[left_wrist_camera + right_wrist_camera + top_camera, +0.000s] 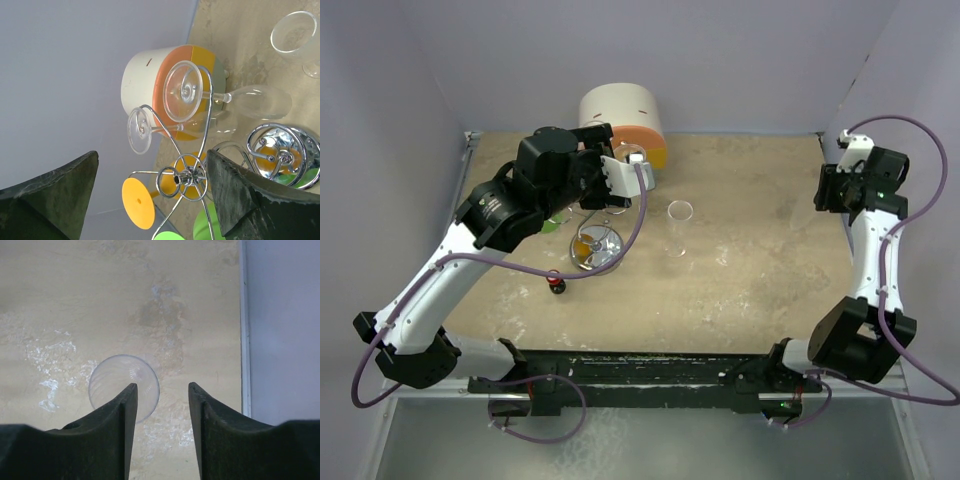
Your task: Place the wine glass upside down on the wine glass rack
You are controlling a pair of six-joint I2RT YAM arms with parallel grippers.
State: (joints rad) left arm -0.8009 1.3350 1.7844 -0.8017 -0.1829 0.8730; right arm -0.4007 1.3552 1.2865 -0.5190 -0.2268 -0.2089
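Left gripper point(152, 170) unclenched, empty, flanking wine glass rack point(185, 176). Wine glass point(260, 102) hung upside down, foot caught in scroll arm. Right gripper point(161, 390) part-open, empty, at a clear glass, closing to grasp it.

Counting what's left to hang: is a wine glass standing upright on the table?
Yes: a clear wine glass stands rim-up on the table, apart from the wine glass rack.

Overhead from behind; right wrist straight down; left wrist close on shared rack point(187, 176)
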